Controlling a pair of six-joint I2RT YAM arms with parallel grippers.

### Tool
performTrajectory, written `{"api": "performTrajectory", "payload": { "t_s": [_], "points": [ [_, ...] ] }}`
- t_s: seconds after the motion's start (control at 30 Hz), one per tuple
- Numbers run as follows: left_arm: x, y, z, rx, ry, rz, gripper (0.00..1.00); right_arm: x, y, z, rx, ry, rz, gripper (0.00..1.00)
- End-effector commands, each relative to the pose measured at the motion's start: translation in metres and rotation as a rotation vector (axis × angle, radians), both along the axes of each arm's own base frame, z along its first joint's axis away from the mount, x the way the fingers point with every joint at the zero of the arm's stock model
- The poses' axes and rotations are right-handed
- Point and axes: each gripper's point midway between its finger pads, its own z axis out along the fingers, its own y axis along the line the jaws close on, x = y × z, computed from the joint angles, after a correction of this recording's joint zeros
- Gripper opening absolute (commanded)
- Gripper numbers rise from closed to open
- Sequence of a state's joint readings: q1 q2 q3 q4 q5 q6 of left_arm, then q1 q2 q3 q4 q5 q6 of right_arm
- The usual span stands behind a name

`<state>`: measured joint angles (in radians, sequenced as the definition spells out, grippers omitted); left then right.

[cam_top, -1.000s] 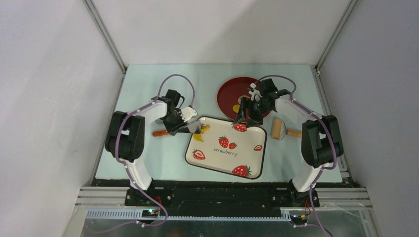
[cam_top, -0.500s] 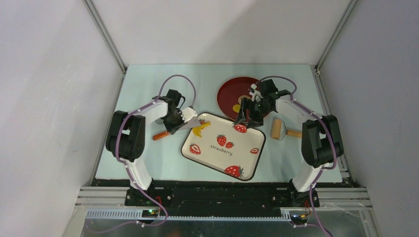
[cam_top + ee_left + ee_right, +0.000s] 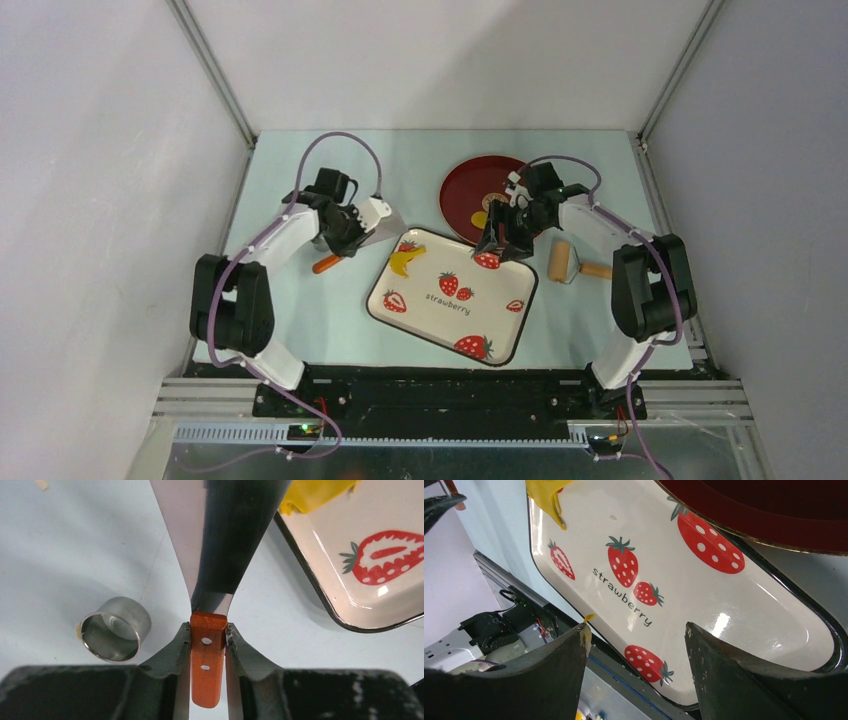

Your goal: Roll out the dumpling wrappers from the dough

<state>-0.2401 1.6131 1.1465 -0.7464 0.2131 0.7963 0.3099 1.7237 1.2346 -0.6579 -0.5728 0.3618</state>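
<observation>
The left gripper (image 3: pixel 207 630) was clenched on the orange handle of a scraper (image 3: pixel 220 540), whose metal blade reached toward the left side of the strawberry tray (image 3: pixel 440 325). Only the left wrist camera caught a small metal ring cutter (image 3: pixel 115 635) lying on the table left of the tray (the overhead view hid it under the arm). The dough (image 3: pixel 405 260), a curved yellow scrap, lay in the tray's far-left corner. Only the overhead view showed the dumpling wrapper (image 3: pixel 481 217), a small yellow disc on the red plate (image 3: pixel 465 180) just beyond the tray's far edge. The right gripper (image 3: pixel 636 630) hung spread and empty over that far edge, a yellow speck on one fingertip (image 3: pixel 574 645). A wooden roller (image 3: pixel 563 262) lay just right of the tray.
</observation>
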Motion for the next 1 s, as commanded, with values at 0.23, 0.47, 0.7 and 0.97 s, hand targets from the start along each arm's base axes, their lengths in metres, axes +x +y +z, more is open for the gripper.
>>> {"api": "performTrajectory", "payload": {
  "t_s": [0.23,0.47,0.7,0.97],
  "points": [
    [0.031,0.029,0.003,0.106,0.056,0.474,0.00,-0.004,-0.007,0.015,-0.009,-0.065,-0.007,0.75],
    [0.028,0.020,-0.010,0.152,0.084,0.466,0.09,-0.008,-0.013,0.010,-0.027,-0.059,-0.016,0.76],
    [0.025,0.015,-0.011,0.175,0.075,0.435,0.50,-0.010,-0.015,0.012,-0.030,-0.065,-0.018,0.77],
    [0.029,0.003,0.033,0.055,-0.029,0.461,0.99,-0.008,-0.021,0.022,-0.048,-0.113,-0.026,0.81]
  ]
}}
